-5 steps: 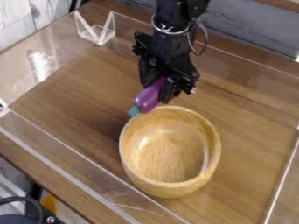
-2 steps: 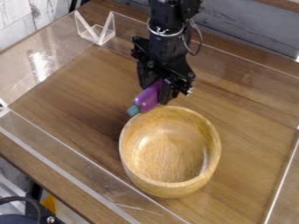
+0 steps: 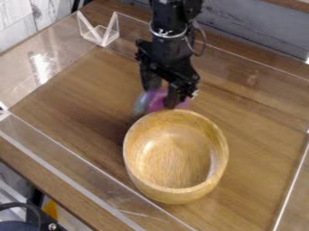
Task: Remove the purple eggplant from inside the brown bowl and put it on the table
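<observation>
The purple eggplant shows as a blurred purple smear just past the far left rim of the brown bowl, low over the table. The black gripper hangs straight above it. Its fingers stand apart and open, and they no longer pinch the eggplant. The bowl is empty and sits at the centre front of the table.
Clear acrylic walls border the tabletop on all sides. The walls meet in a clear corner at the back left. Bare wood lies left and right of the bowl.
The gripper has lowered slightly and its fingers have spread. The eggplant, earlier held tilted between them, has slipped down and now looks blurred beside the bowl's rim.
</observation>
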You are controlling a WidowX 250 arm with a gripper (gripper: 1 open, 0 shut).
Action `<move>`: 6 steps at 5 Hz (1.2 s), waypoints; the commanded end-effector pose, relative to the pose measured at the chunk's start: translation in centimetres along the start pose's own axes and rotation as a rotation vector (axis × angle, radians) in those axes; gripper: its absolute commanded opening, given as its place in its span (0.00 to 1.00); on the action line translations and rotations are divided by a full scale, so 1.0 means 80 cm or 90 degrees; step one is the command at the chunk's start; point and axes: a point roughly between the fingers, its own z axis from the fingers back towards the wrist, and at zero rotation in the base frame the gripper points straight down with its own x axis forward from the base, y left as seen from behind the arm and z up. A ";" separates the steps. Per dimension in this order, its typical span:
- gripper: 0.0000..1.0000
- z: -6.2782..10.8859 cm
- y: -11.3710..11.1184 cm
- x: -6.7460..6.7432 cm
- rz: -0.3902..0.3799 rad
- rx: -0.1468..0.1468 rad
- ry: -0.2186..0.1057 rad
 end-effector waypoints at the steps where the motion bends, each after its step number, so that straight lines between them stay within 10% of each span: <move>1: 1.00 0.012 0.007 0.013 -0.002 -0.004 -0.029; 6: 1.00 0.001 0.028 0.024 -0.002 -0.013 -0.020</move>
